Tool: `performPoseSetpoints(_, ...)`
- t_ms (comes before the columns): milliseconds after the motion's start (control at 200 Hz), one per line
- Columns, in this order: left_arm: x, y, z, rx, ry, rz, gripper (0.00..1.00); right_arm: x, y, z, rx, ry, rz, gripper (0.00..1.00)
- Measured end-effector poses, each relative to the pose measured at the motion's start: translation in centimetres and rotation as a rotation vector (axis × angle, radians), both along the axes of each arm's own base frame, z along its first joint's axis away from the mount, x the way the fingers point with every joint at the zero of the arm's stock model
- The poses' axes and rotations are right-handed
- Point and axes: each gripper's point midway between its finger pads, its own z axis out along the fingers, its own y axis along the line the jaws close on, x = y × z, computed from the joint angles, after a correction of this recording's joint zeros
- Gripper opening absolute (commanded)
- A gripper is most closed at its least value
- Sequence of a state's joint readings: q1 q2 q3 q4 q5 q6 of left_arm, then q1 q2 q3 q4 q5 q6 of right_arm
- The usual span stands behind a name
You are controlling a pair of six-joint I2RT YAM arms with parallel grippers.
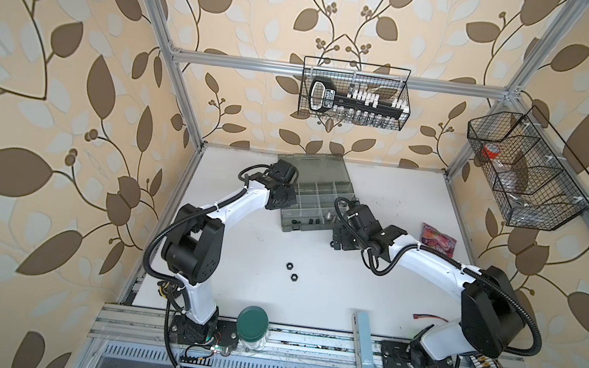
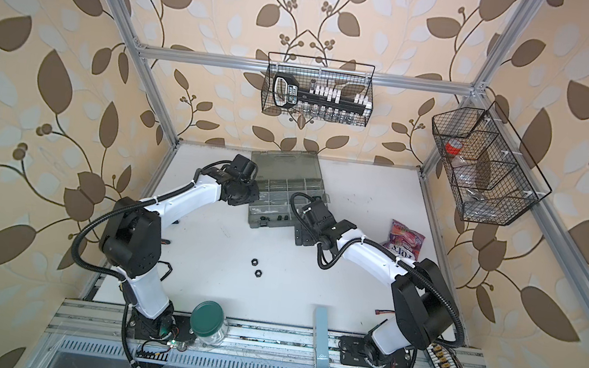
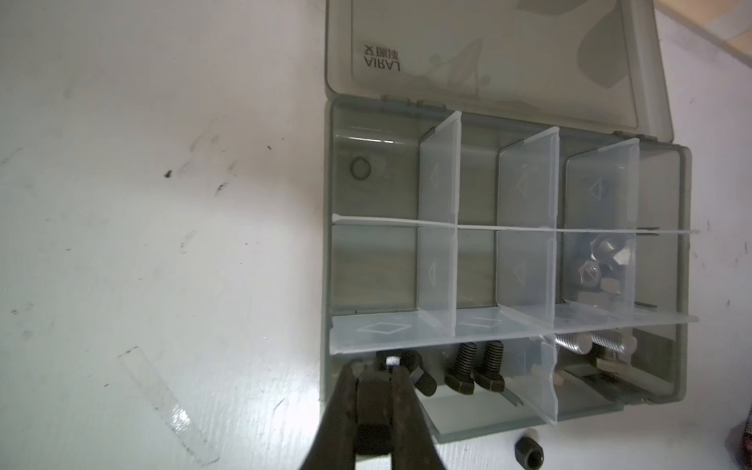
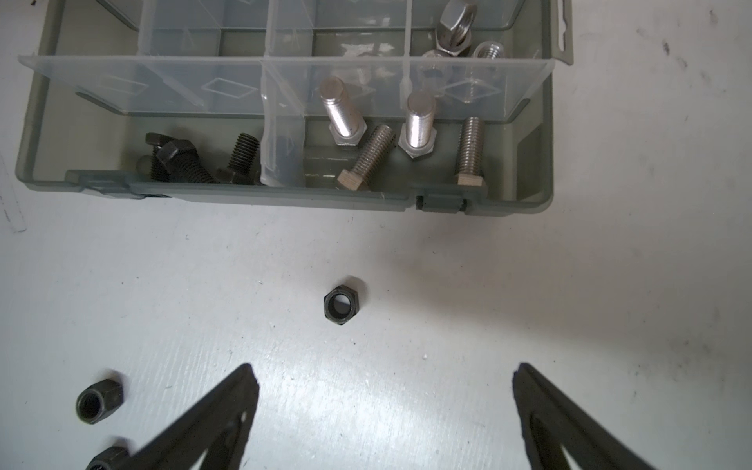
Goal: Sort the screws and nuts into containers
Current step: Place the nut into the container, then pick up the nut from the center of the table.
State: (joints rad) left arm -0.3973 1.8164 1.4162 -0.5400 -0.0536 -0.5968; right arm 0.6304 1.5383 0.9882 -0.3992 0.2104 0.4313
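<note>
— White tabletop point(image 1: 368, 284), leaf-papered walls around it: what stage of the sort does this figure show?

— A late one, by my reading. In the organizer case point(image 1: 322, 195) the near row holds black screws point(image 4: 175, 158) in its left compartment and silver screws point(image 4: 419, 122) in its right, with a divider between them. Silver nuts point(image 4: 453, 24) sit in the compartment behind the silver screws. Not yet sorted are a pair of black nuts point(image 1: 289, 266) lying close together mid-table, well apart from the case, and a single black nut point(image 4: 344, 303) near the case's front wall. No black nut shows in any compartment, as far as I can tell.

— And your arms?

— My left arm reaches forward, elbow bent, wrist at the case's left side. My left gripper point(image 3: 373, 366) is closed, its tips over the left end of the black-screw compartment. Between the fingers sits a dark piece that I take for a gripped screw point(image 3: 372, 411), head toward the wrist, though the view is too dim to be sure. My right arm stretches to the case's near right corner. My right gripper point(image 4: 384, 366) is spread wide and empty, low over the table. The single black nut lies ahead of the gap, between the fingertips and the case.
</note>
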Motion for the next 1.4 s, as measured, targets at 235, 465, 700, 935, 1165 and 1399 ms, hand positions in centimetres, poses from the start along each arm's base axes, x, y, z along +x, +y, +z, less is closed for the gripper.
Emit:
performPoseSetpoints(235,1.3,-1.1,-2.8,0.007,0.059,-0.03,0.0,0.0,0.0,0.0,0.011,0.003,-0.017,0.97)
performPoseSetpoints(465,2.3,-1.9,-3.2,-0.009,0.066,-0.045,0.09,0.0,0.0,0.0,0.012,0.004,-0.017,0.93)
performPoseSetpoints(700,2.4,-2.4,-4.2,-0.014,0.087,-0.065,0.37,-0.1,0.2,-0.4,0.013,0.017,-0.011,0.87)
performPoseSetpoints(935,2.4,-2.4,-4.3,-0.017,0.089,-0.07,0.37,-0.3,0.4,-1.3,0.009,0.043,-0.002,0.8)
performPoseSetpoints(1165,0.3,-1.6,-2.9,-0.023,0.075,-0.069,0.52,-0.8,1.0,-3.0,-0.001,0.087,0.018,0.7)
performPoseSetpoints(1399,-2.7,0.0,2.4,-0.067,-0.04,-0.038,0.92,-1.0,1.9,-4.1,0.0,0.113,0.044,0.64)
